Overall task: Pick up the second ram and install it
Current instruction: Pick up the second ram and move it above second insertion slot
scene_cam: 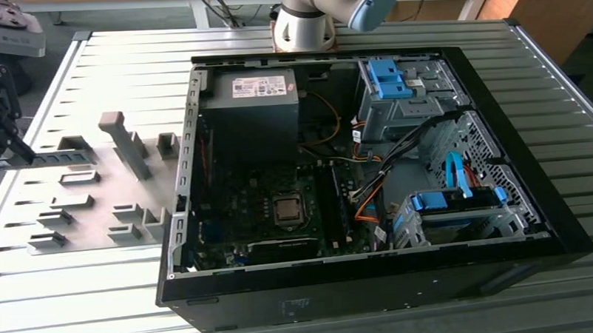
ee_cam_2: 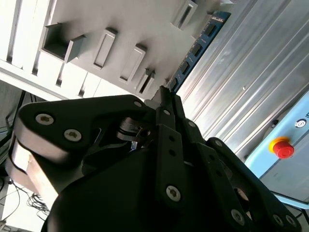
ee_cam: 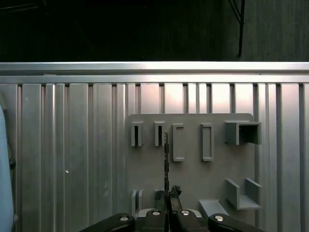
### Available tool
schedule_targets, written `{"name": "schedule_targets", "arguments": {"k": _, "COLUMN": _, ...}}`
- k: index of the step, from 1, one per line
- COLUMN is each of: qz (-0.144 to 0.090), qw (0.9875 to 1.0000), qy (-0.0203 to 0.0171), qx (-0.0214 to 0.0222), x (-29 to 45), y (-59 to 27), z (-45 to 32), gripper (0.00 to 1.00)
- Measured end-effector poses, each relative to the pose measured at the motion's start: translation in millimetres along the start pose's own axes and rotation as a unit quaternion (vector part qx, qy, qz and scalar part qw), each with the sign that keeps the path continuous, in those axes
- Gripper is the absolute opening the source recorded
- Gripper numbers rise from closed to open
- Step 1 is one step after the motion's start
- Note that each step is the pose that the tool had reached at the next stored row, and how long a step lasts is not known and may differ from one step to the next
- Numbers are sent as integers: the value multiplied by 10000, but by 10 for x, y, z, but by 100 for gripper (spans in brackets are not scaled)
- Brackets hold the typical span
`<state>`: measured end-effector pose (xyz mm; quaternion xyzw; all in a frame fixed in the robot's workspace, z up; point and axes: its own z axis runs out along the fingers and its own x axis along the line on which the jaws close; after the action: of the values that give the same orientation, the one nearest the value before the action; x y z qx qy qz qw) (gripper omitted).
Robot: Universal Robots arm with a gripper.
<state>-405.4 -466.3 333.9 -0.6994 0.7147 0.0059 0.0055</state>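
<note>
The second ram [ee_cam_2: 199, 44] is a narrow blue-green board with black chips, and it sticks out from between my fingertips. My gripper [ee_cam_2: 166, 94] is shut on it near its middle. In the first wrist view the ram [ee_cam: 165, 154] shows edge-on as a thin dark line rising from the gripper [ee_cam: 167, 194], over the grey fixture plate [ee_cam: 193, 179]. In the exterior view the gripper [scene_cam: 1, 121] hangs at the far left, above the left end of the fixture plate [scene_cam: 91, 218] and away from the open computer case [scene_cam: 356, 172].
Inside the case the motherboard carries a CPU socket [scene_cam: 287, 209] with long black slots [scene_cam: 327, 202] beside it. Orange cables [scene_cam: 367, 201], blue drive cages [scene_cam: 456, 205] and a power supply [scene_cam: 250, 101] surround them. Grey fixture blocks [scene_cam: 128, 143] stand on the plate. A red stop button [ee_cam_2: 282, 147] sits nearby.
</note>
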Motion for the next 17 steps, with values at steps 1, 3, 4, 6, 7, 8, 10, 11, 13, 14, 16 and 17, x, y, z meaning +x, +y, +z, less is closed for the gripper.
{"name": "schedule_targets", "arguments": {"k": 1, "qz": 0, "qw": 10000, "qy": 0, "qx": 0, "x": -1, "y": 0, "z": -19, "gripper": 14}}
{"name": "schedule_targets", "arguments": {"k": 3, "qz": 0, "qw": 10000, "qy": 0, "qx": 0, "x": -2, "y": 0, "z": -57, "gripper": 14}}
{"name": "schedule_targets", "arguments": {"k": 4, "qz": 0, "qw": 10000, "qy": 0, "qx": 0, "x": -2, "y": 0, "z": -76, "gripper": 14}}
{"name": "schedule_targets", "arguments": {"k": 6, "qz": 0, "qw": 10000, "qy": 0, "qx": 0, "x": -3, "y": 1, "z": -110, "gripper": 14}}
{"name": "schedule_targets", "arguments": {"k": 7, "qz": 0, "qw": 10000, "qy": 0, "qx": 0, "x": -4, "y": 1, "z": -126, "gripper": 14}}
{"name": "schedule_targets", "arguments": {"k": 8, "qz": 0, "qw": 10000, "qy": 0, "qx": 0, "x": -4, "y": 0, "z": -143, "gripper": 14}}
{"name": "schedule_targets", "arguments": {"k": 10, "qz": 1, "qw": 10000, "qy": 0, "qx": 0, "x": -6, "y": 1, "z": -179, "gripper": 14}}
{"name": "schedule_targets", "arguments": {"k": 11, "qz": 0, "qw": 10000, "qy": 0, "qx": 0, "x": -7, "y": 0, "z": -196, "gripper": 14}}
{"name": "schedule_targets", "arguments": {"k": 13, "qz": 0, "qw": 10000, "qy": 0, "qx": 1, "x": -8, "y": 1, "z": -228, "gripper": 14}}
{"name": "schedule_targets", "arguments": {"k": 14, "qz": 0, "qw": 10000, "qy": 0, "qx": 1, "x": -8, "y": 0, "z": -245, "gripper": 14}}
{"name": "schedule_targets", "arguments": {"k": 16, "qz": 1, "qw": 10000, "qy": 0, "qx": 1, "x": -9, "y": 1, "z": -277, "gripper": 14}}
{"name": "schedule_targets", "arguments": {"k": 17, "qz": 0, "qw": 10000, "qy": 0, "qx": 0, "x": -9, "y": 1, "z": -293, "gripper": 14}}
